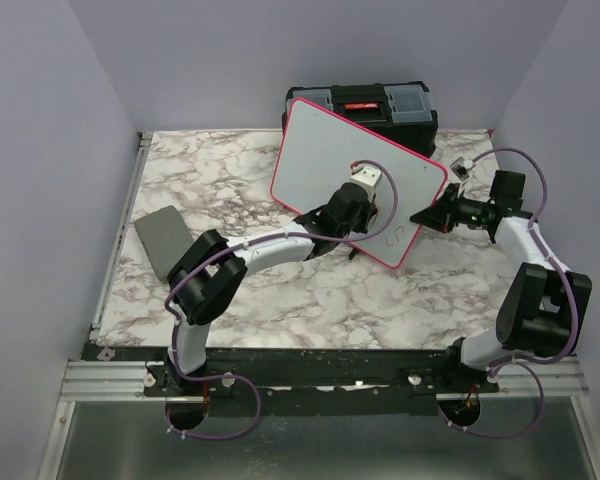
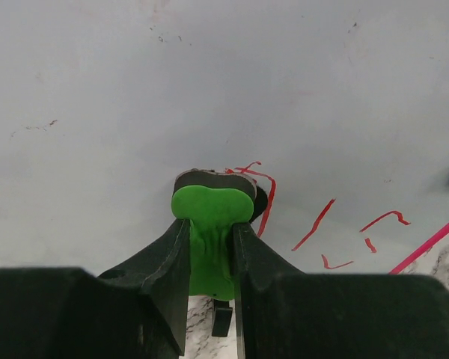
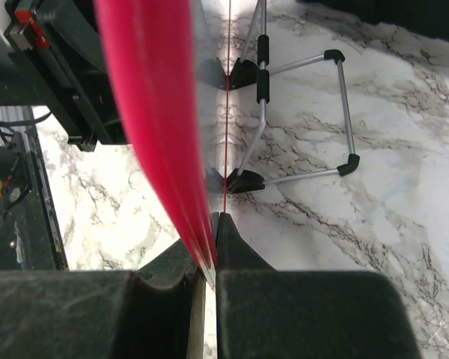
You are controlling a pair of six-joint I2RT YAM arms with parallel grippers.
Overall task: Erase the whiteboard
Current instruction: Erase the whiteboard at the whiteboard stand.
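Whiteboard rim inside right gripper

Robot lab cell, plain lilac walls, marble-print table

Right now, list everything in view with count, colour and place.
table: 1, marbled white-grey, under everything
whiteboard: 1, white, pink-red rim, propped at the table's far middle
red marks: a few, red, whiteboard's lower corner
toolbox: 1, black, behind the whiteboard
flat pad: 1, grey, table's left
wire stand: 1, silver with black feet, behind the whiteboard
eraser: 1, green with dark face, against the whiteboard
left gripper: 1, black, shut on the eraser
right gripper: 1, black, shut on the whiteboard's rim
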